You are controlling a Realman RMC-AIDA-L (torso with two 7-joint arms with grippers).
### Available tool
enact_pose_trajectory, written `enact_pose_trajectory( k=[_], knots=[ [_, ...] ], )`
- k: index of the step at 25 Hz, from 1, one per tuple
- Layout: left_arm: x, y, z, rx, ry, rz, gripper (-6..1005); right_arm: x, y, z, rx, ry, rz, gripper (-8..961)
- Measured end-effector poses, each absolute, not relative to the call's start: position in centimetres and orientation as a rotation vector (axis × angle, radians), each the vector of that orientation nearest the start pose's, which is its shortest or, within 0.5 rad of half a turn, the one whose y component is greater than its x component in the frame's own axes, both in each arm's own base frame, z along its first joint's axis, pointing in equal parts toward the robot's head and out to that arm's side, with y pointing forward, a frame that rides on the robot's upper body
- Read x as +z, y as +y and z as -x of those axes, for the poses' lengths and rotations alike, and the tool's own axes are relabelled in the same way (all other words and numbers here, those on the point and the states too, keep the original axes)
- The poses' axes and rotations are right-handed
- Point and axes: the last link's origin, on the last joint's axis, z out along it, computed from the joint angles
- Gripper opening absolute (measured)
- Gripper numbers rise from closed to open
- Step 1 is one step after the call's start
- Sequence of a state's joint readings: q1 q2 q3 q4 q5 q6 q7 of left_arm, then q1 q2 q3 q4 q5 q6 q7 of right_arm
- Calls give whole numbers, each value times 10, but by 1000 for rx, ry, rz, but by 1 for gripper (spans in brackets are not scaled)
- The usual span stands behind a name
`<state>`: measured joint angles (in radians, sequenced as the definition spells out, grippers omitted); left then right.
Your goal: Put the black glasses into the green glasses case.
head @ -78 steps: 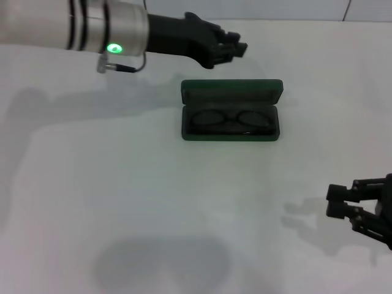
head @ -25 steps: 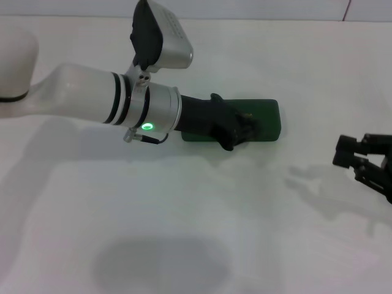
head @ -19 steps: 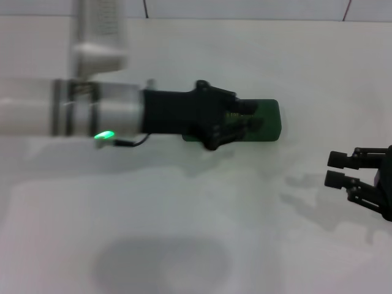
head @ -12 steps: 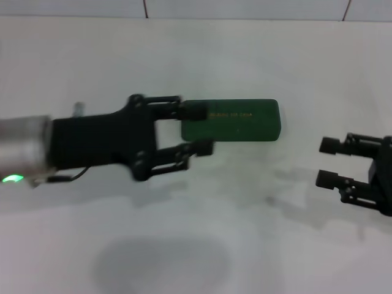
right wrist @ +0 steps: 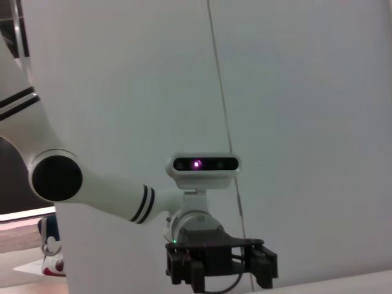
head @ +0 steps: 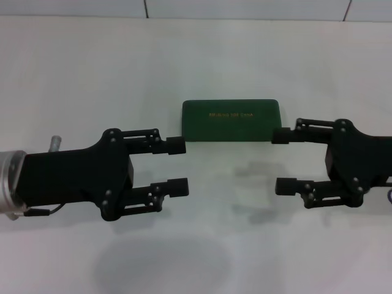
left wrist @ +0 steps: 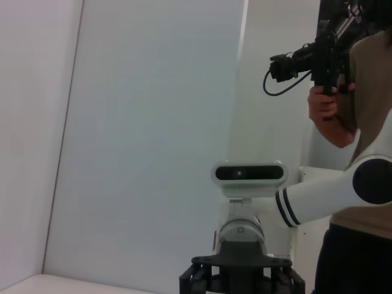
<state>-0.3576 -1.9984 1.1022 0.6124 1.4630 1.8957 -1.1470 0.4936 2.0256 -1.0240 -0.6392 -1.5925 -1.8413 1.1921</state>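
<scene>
The green glasses case (head: 231, 120) lies shut on the white table (head: 202, 55), its gold lettering facing up. The black glasses are hidden. My left gripper (head: 177, 166) is open and empty, in front of the case to its left, fingers pointing right. My right gripper (head: 283, 160) is open and empty, in front of the case to its right, fingers pointing left. The two grippers face each other. The left wrist view shows the right gripper (left wrist: 242, 278) far off. The right wrist view shows the left gripper (right wrist: 219, 264) far off.
A tiled wall (head: 245, 8) runs along the table's far edge. In the left wrist view a person (left wrist: 355, 122) holds a camera (left wrist: 312, 55) behind the right arm.
The left gripper pushed the case lid shut over the glasses, then pulled back toward me and opened. The right gripper moved in from the right edge and turned to face the left one.
</scene>
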Motion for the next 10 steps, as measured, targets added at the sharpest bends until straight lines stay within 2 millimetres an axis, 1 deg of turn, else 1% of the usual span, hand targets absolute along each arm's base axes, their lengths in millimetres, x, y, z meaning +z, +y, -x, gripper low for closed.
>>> enact_pose_trajectory(
  k=[7, 10],
  knots=[
    [18, 257, 245, -1252, -236, 2838, 590, 8, 294, -210, 1181, 123, 2899, 765],
    [17, 256, 245, -1249, -229, 2839, 590, 8, 293, -210, 1188, 121, 2898, 765]
  ],
)
